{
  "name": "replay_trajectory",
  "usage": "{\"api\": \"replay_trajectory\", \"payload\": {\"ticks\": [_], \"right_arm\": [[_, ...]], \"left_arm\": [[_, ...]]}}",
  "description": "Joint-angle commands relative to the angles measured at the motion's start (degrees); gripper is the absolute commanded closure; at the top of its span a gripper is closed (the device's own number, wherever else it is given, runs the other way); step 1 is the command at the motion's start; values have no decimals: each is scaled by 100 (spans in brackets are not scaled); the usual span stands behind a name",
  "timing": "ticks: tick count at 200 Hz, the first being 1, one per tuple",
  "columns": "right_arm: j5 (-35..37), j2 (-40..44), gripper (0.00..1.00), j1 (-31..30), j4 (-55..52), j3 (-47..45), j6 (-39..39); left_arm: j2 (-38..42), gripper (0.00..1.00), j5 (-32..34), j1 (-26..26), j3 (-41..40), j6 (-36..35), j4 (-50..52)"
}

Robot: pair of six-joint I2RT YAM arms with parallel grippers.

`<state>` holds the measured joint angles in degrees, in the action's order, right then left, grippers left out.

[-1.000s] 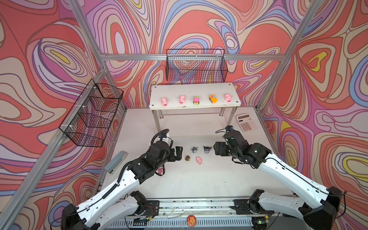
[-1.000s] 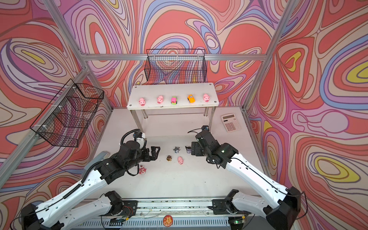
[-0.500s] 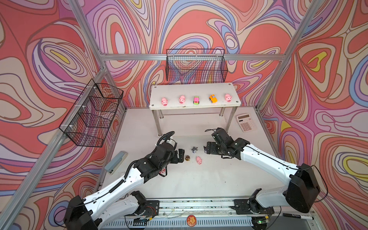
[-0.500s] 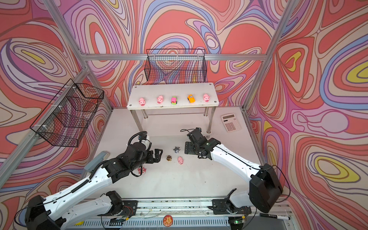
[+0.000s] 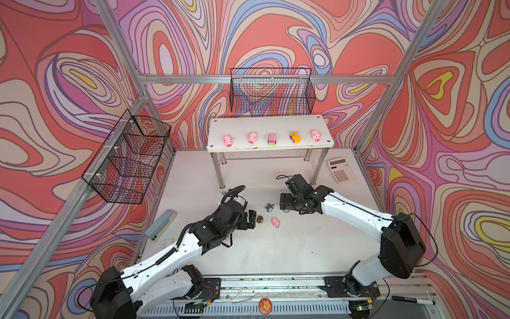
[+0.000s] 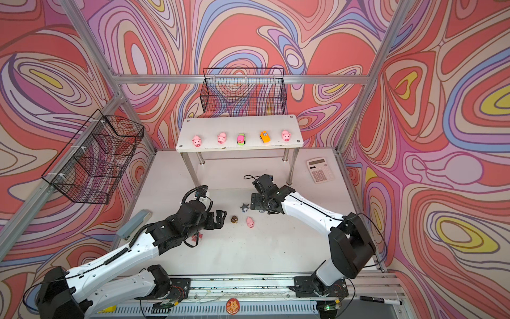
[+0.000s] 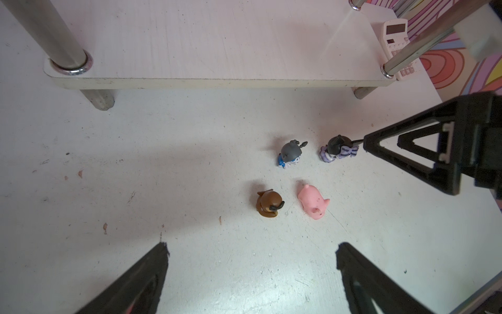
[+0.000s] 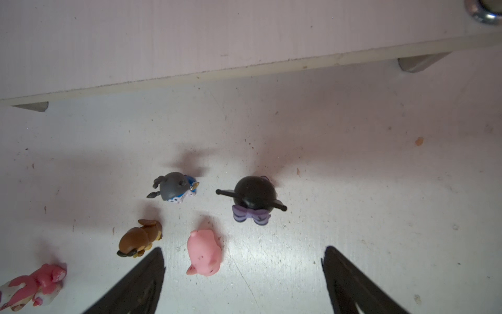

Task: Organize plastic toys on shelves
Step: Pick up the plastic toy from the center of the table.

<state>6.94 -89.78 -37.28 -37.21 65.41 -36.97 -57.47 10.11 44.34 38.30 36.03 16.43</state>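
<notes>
On the bench (image 5: 289, 248) in front of the shelves (image 5: 270, 125), 4 toys sit in a loose cluster – grey figurine (image 5: 269, 207), brown figurine (image 5: 260, 219), pink pig (image 5: 275, 222) & dark horned figurine (image 8: 255, 195) – w/ a pink bear (image 8: 35, 285) lying apart, by the left arm. Both are empty: the left gripper (image 7: 251, 261) is spread wide, well above the bench, just beside the brown figurine; the right gripper (image 8: 243, 258) is wide too, just beside the horned one. Top shelf board carries a row: 3 more pigs (image 5: 252, 137), pink-green car (image 5: 272, 139), orange car (image 5: 295, 137).
</notes>
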Motion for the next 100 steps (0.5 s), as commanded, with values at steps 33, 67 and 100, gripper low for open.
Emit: {"api": "replay_trajectory", "payload": {"ticks": [33, 67, 100], "right_arm": [[31, -463, 7, 78, -275, 425, -136], [94, -585, 7, 116, -359, 492, -214], [19, -680, 7, 151, -389, 547, -249]], "left_arm": [[223, 0, 129, 38, -92, -52, -87], [299, 0, 137, 39, -97, -73, -74], [296, 0, 151, 38, -25, -174, -51]]}}
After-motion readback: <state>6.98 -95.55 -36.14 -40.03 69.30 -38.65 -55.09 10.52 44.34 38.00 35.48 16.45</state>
